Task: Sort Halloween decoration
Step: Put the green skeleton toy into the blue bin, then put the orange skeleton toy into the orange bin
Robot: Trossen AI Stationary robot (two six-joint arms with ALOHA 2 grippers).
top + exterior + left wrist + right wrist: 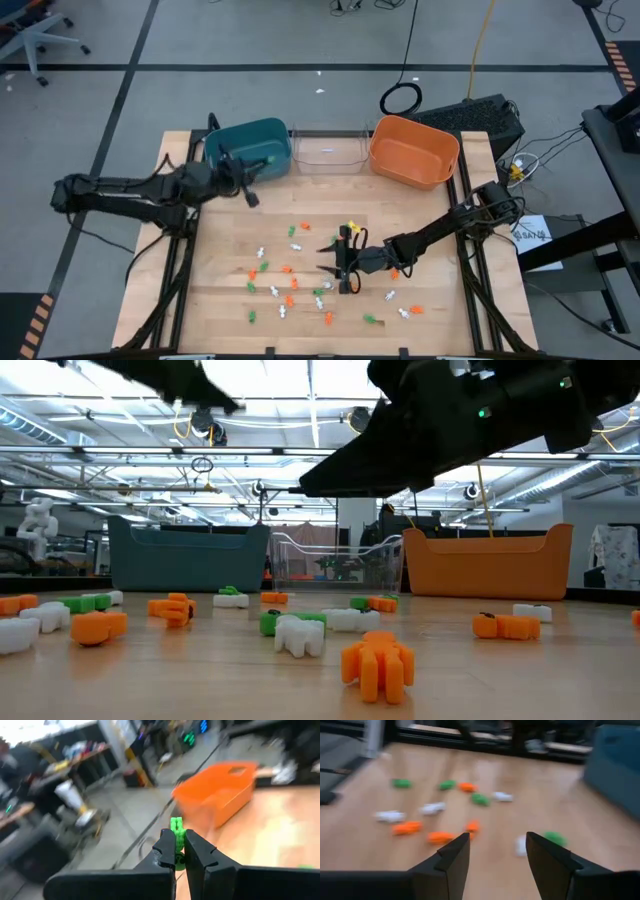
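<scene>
The Halloween decoration is a scatter of tiny orange, green and white trinkets lying on the wooden table, also seen close up in the low view. My left gripper is over the teal bin at the far left. It is shut on one green trinket. My right gripper hovers open just above the trinkets at the table's middle. Nothing is between its fingers. White and green trinkets lie just ahead of them. My left gripper pinches the green trinket's lower part between its two fingertips. The trinket's other end sticks out past them. The fingers lie roughly level, pointing toward the table's right. The trinket is lifted clear, above the teal bin.
Three bins stand in a row along the far edge: the teal bin, a clear bin and an orange bin. In the low view they rise behind the trinkets. Bare wood lies between the bins and the scatter.
</scene>
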